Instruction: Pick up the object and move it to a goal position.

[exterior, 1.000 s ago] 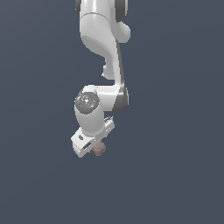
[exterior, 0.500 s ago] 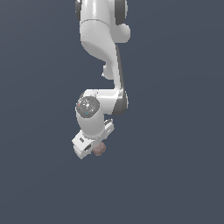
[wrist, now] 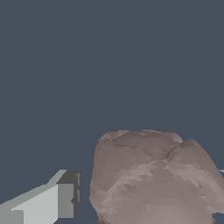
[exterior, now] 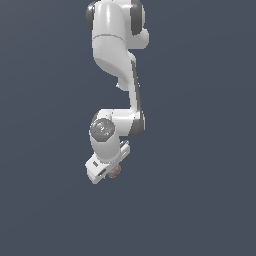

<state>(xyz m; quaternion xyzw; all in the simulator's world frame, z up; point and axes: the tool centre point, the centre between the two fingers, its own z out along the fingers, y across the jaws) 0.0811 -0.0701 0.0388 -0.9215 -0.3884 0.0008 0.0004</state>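
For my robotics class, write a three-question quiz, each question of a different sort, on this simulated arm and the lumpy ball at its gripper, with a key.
1. True or false: in the exterior view, the ball shows just below the white gripper.
2. Multiple choice: in the wrist view, the ball looks
A. smooth and green
B. bumpy and brownish-pink
C. flat and white
3. Short answer: in the wrist view, how many of the fingers show as a clear grey block beside the ball?

Key
1. True
2. B
3. One; only a sliver at the opposite picture edge hints at the other, so the grip cannot be confirmed.
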